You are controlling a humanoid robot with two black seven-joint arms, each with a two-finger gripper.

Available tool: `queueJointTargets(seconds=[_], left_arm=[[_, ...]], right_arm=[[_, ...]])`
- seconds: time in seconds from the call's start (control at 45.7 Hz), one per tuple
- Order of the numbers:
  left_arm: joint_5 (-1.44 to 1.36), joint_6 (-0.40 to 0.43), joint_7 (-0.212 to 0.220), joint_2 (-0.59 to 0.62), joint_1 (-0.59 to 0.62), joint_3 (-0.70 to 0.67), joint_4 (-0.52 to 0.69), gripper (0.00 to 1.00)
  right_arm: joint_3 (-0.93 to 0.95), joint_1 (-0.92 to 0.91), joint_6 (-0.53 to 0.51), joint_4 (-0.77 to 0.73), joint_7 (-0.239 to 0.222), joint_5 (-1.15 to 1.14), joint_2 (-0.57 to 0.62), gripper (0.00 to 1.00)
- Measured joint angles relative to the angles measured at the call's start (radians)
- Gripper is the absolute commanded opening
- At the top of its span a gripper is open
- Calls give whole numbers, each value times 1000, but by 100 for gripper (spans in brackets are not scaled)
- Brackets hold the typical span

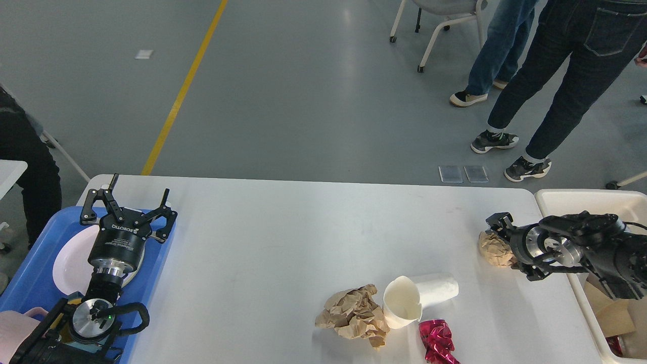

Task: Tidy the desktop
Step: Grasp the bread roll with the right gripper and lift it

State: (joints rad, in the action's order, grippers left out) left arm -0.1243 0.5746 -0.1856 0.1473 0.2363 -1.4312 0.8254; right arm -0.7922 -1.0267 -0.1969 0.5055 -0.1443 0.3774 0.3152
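brown crumpled paper (494, 248) sits at my right gripper (500, 237); i cannot tell its fingers' state. a weak grasp may drop it on the desktop (303, 237). my left gripper (126, 205) is spread wide.

1. Desktop (283, 237): big white rect. surface w/ rounded corners, smooth matte, lying flat, spanning most of the view ahead of me.
2. Its near-right part is littered; the middle & far-left are bare.

The white desktop (283, 242) carries two crumpled brown papers (354, 316) (493, 248), a tipped paper cup (417, 298), red foil (437, 339).
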Motion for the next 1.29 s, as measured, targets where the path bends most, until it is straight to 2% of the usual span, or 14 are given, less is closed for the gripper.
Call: queueJointTargets(seconds=[0.044, 0.088, 0.153, 0.285, 0.306, 0.416, 0.679, 0.832, 0.985, 1.095, 1.204, 1.292], left_arm=[[0, 0, 0, 0, 0, 0, 0, 97], [0, 0, 0, 0, 0, 0, 0, 96], [0, 0, 0, 0, 0, 0, 0, 96], [0, 0, 0, 0, 0, 0, 0, 96], [0, 0, 0, 0, 0, 0, 0, 97], [0, 0, 0, 0, 0, 0, 0, 96], [0, 0, 1, 0, 0, 0, 0, 97], [0, 0, 1, 0, 0, 0, 0, 96], [0, 1, 1, 0, 0, 0, 0, 96], [0, 1, 1, 0, 0, 0, 0, 96], [0, 1, 1, 0, 0, 0, 0, 96], [0, 1, 1, 0, 0, 0, 0, 96]], right_arm=[[1, 13, 1, -19, 0, 0, -14, 98], [4, 28, 2, -42, 0, 0, -30, 88], [16, 48, 8, -74, 0, 0, -44, 64], [46, 63, 23, -90, 0, 0, -44, 2], [49, 64, 24, -90, 0, -1, -42, 0], [52, 64, 26, -77, -2, -7, -30, 0], [52, 51, 25, -44, -47, -19, -22, 0], [53, 2, 24, 44, -49, -18, 20, 0], [7, -150, 14, 258, -84, -22, 122, 0], [-134, -347, 5, 447, -109, -32, 173, 0], [-339, -604, -3, 666, -108, -42, 171, 0], [-482, -826, -40, 837, -108, -74, 111, 0]])
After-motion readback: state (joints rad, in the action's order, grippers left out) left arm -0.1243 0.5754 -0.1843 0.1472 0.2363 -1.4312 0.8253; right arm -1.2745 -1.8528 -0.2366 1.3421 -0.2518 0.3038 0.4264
